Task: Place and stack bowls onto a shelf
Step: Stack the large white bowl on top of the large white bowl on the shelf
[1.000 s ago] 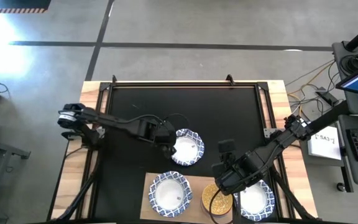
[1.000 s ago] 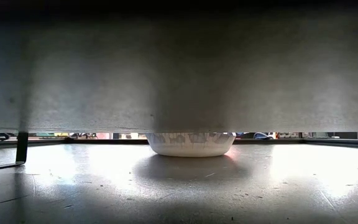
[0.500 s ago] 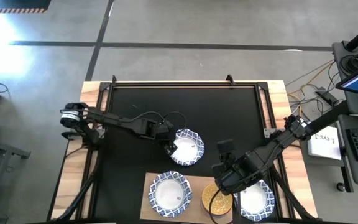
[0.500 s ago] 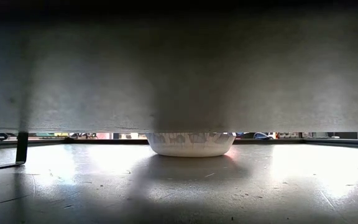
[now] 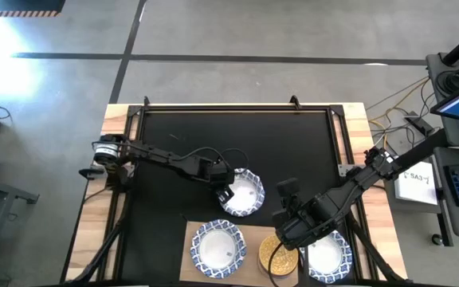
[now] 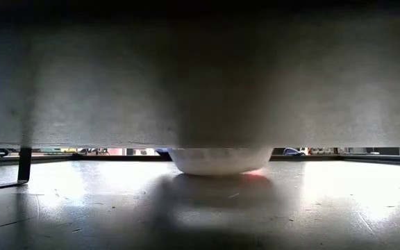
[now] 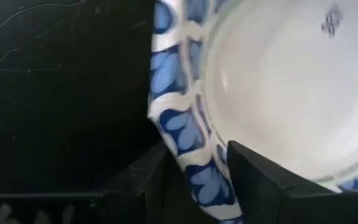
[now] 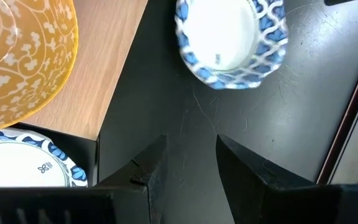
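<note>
Shifted a little toward the lower right of the high view since a second ago: left gripper (image 5: 228,191) and the white bowl with the blue patterned rim (image 5: 244,194) it carries, now nearer the shelf (image 5: 253,237). Left gripper pinching that rim, one finger inside the bowl and one outside, as seen in the left wrist view; narrowed on the rim (image 7: 191,158). Bowl sitting in the middle of the black mat (image 5: 174,151), above the shelf in the high view; whether touching the mat or just clear of it, cannot tell from the low view.

Right gripper (image 5: 287,206) hovering part-open and empty above the mat at the shelf's upper edge, fingers apart with nothing between.

On the shelf at the bottom of the high view: another blue-rimmed bowl (image 5: 218,247) at left, a yellow-gold bowl (image 5: 279,253) at right; a third blue-rimmed bowl (image 5: 327,257) on the mat just right of the shelf.

Risks: thin pinch on a glossy rim, so likely to tilt or slip; right arm close to the path, so a possible clash on the way to stacking
</note>
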Available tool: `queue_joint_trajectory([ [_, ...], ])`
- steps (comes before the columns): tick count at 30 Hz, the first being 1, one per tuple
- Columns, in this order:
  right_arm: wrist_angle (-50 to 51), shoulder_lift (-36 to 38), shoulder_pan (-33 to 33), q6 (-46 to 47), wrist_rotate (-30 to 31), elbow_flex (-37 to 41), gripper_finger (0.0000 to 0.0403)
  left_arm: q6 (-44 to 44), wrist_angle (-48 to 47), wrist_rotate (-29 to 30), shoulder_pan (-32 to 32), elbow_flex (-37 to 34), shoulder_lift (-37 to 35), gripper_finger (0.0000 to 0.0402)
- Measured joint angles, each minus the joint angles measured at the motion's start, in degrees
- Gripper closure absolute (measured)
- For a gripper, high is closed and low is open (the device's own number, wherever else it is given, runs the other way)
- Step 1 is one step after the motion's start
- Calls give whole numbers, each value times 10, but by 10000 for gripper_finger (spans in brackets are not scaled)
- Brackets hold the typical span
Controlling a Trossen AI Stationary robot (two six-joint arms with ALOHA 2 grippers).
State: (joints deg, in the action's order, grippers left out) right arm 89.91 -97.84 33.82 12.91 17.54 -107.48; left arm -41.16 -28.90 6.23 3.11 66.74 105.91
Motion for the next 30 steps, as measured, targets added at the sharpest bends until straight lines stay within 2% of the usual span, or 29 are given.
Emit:
queue_joint_trajectory([
  [10, 1, 0, 0, -4, 0, 0, 277, 30, -1, -16, -6, 11, 4, 390],
  [15, -5, 0, -3, 5, 3, 0, 277, 46, -5, -27, -15, 11, -7, 392],
  [19, -17, 2, -25, 60, 6, 0, 277, 58, -7, -26, -26, 11, -32, 398],
  [22, -21, 14, -48, 102, 10, 0, 278, 62, -10, -14, -33, 11, -55, 399],
  [26, -45, 42, -85, 169, 49, 0, 278, 72, -9, 6, -35, 11, -88, 400],
  [30, -92, 80, -128, 195, 57, 9, 278, 78, -8, 33, -34, 11, -120, 401],
])
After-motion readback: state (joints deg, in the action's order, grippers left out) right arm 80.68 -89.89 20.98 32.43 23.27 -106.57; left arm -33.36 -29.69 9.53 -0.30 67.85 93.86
